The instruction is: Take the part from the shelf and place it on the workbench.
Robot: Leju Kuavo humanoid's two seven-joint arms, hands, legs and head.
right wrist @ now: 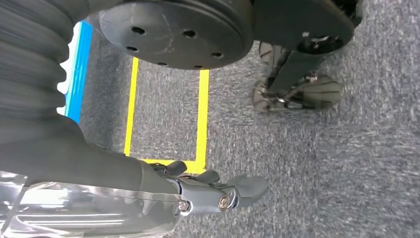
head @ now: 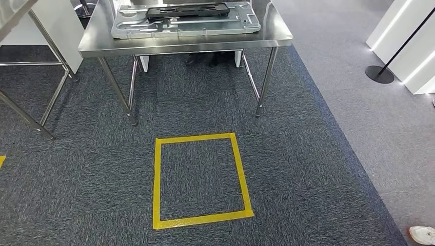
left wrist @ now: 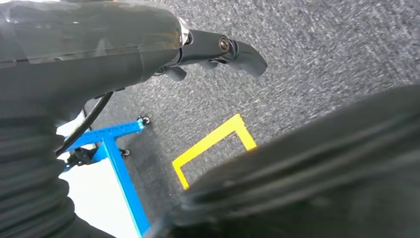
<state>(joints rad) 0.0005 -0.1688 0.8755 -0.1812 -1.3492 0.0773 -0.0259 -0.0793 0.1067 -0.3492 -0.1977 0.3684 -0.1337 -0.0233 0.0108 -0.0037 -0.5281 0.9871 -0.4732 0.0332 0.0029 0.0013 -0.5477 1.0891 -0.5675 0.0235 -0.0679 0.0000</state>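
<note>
A steel workbench (head: 100, 42) stands ahead in the head view. On it lies a large flat grey metal part (head: 184, 24) with a black frame piece (head: 188, 10) on top. Both my arms hang at my sides. My left hand (left wrist: 218, 49) holds nothing; its thumb is stretched out and its fingers are loosely bent above the carpet. My right hand (right wrist: 218, 192) is likewise empty, its fingers apart over the carpet near the yellow tape (right wrist: 202, 119).
A yellow tape square (head: 200, 179) marks the grey carpet in front of the workbench. Legs of a second steel table (head: 31, 110) stand at the left. A stanchion base (head: 379, 74) and white panels (head: 405, 41) are at the right. A person's white shoe (head: 423, 234) shows at the lower right. A blue wheeled frame (left wrist: 119, 163) is near my left side.
</note>
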